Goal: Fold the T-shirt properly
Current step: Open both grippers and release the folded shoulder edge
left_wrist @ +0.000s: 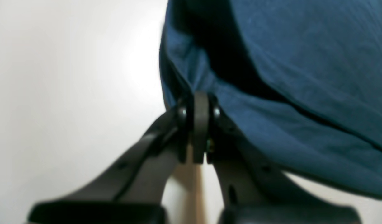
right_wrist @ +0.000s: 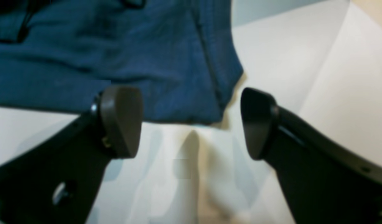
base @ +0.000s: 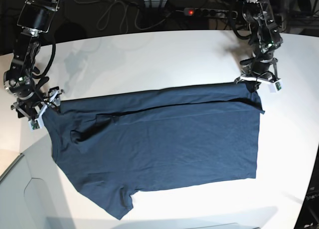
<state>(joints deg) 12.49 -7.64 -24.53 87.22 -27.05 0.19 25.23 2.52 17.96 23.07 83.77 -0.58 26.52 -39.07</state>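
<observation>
Two black grippers are working at the far corners of the garment. The left gripper (left_wrist: 199, 130) is pinching a fold of the dark navy-blue cotton T-shirt (left_wrist: 303, 77) between its closed pads, and the cloth is draping away from it over the white table (left_wrist: 69, 93). The right gripper (right_wrist: 191, 124) is standing with its jaws wide apart; one brown pad (right_wrist: 120, 119) is lying against the hemmed edge of the shirt, the other is over bare table, so it is gripping nothing.

In the base view the T-shirt (base: 164, 149) is lying flat in the middle of the table (base: 149, 59), with its far strip folded over. Its long axis is running across the table between the left gripper (base: 257, 77) and the right gripper (base: 39, 111). One sleeve is pointing toward the near edge. Wide free surface is remaining beyond the fold and beside the left gripper.
</observation>
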